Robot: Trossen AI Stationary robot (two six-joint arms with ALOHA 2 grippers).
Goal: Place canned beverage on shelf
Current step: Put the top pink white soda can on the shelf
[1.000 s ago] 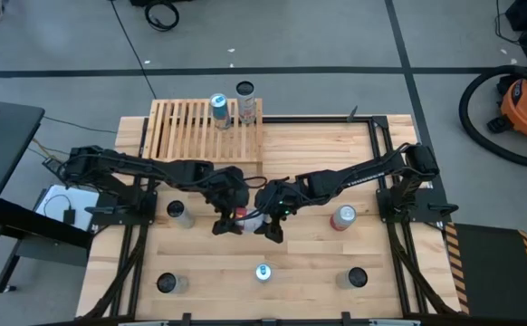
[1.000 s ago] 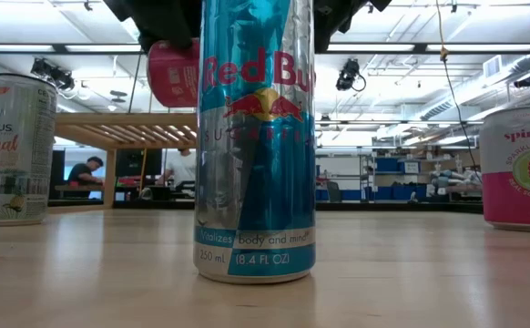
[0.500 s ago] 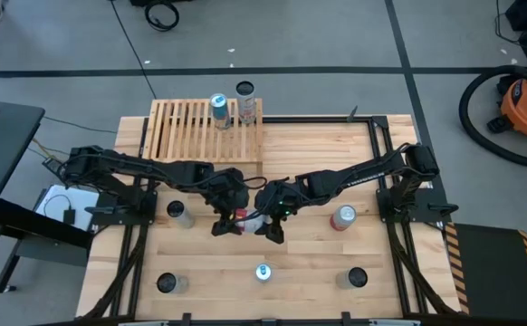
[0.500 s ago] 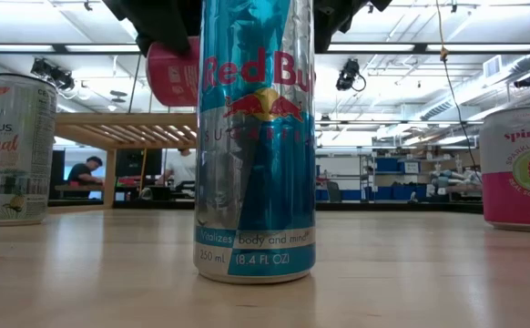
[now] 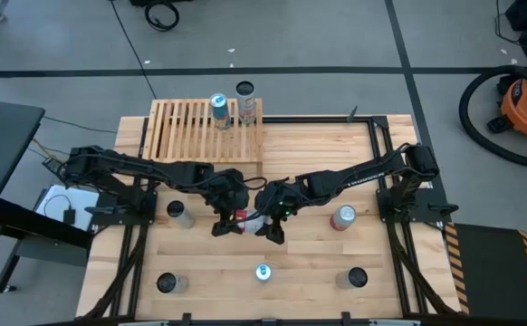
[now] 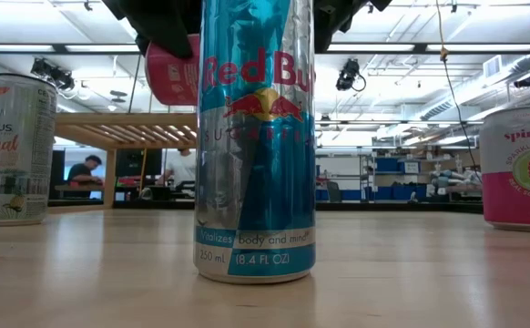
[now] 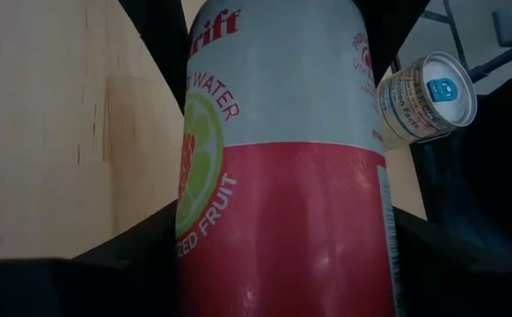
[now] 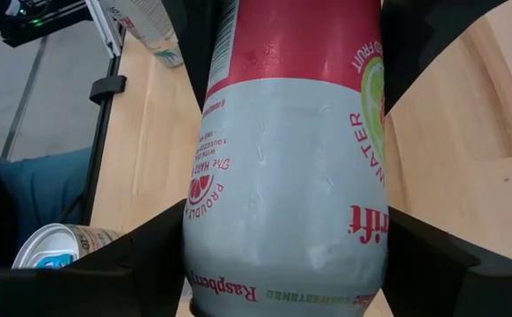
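Left hand (image 5: 228,223): closing round red-and-silver can (image 5: 248,218) | right hand (image 5: 273,221): grips same can

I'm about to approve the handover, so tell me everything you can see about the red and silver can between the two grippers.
The can is a slim metal can, silver at one end and red at the other, printed with a lime-and-raspberry badge and sparkling water wording. It lies tipped on its side, lifted off the table at its middle. The left gripper and the right gripper meet on it from opposite sides, dark fingers flanking it in both wrist views. The blue can hides most of it in the low view.
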